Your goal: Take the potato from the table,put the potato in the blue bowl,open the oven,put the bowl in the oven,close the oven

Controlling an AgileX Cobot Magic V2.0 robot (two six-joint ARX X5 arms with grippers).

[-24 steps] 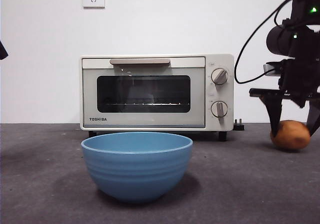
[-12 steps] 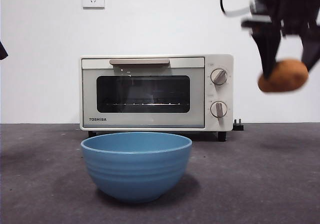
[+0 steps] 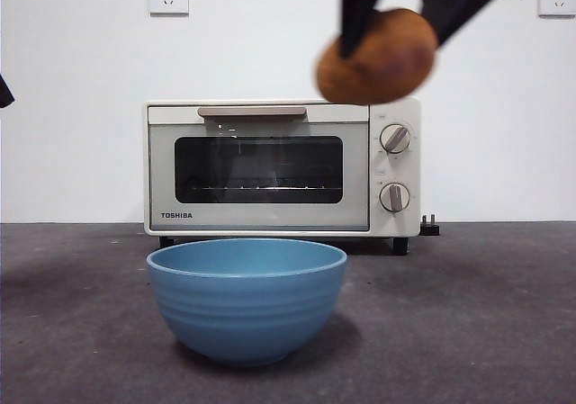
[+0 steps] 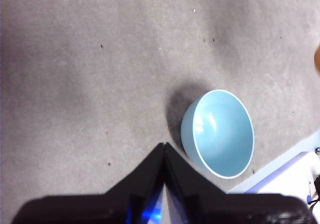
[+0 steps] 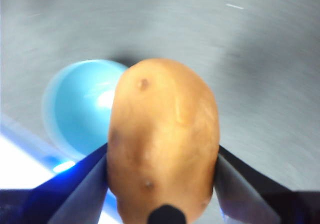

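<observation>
Left gripper (image 4: 163, 149): waits high above the table (image 3: 468, 332), jaws pressed together on nothing; a black tip at the front view's left edge may be this arm
Blue bowl (image 3: 247, 300): stands upright and unfilled on the table, in front of the oven
Oven (image 3: 283, 166): door closed, handle bar along the top, wire rack visible through the glass
Potato (image 3: 378, 55): in the air, well above the bowl's rim and off to its right, in front of the oven's upper right corner
Right gripper (image 3: 409, 13): jaws clamped across the potato's sides
Handling, by judgement: firm, rounded, matte skin, fair weight; squeeze across the narrow middle so it cannot roll out; release low over the bowl
</observation>
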